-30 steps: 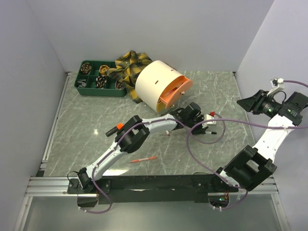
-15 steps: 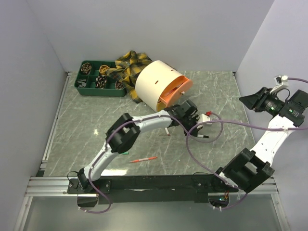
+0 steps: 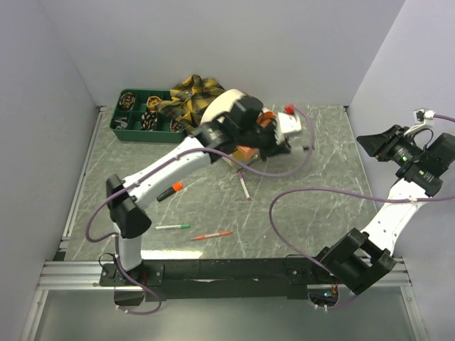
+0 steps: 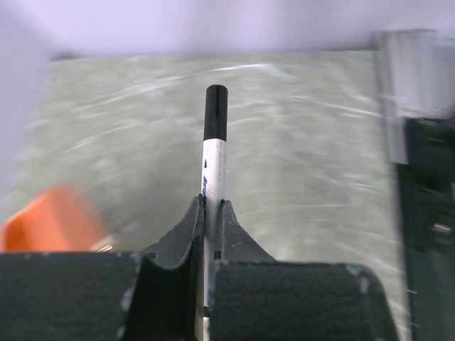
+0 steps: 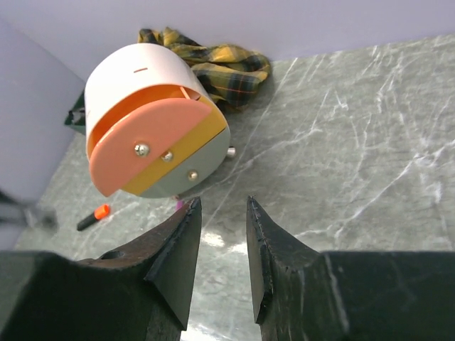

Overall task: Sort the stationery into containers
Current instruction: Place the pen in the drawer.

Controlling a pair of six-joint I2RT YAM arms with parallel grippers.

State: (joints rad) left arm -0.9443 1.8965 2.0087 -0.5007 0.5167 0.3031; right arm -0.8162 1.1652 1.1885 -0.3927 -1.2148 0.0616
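Left pincer (image 4: pixel 211 206) — clenched on a white marker (image 4: pixel 215 153) with a black cap. The marker projects straight ahead beyond the fingertips, raised above the marble table (image 4: pixel 320 177). A blurred orange tray (image 4: pixel 43 217) edge sits just beside this pincer.

Right pincer (image 5: pixel 222 213) — released, nothing between the jaws, held well apart from all items. Ahead of it the cream drum (image 5: pixel 135 74) lies on its side, tray face towards the pincer. The plaid cloth (image 5: pixel 213 57) lies beyond the drum. A black highlighter (image 5: pixel 92 217) lies on the table nearer the pincer.
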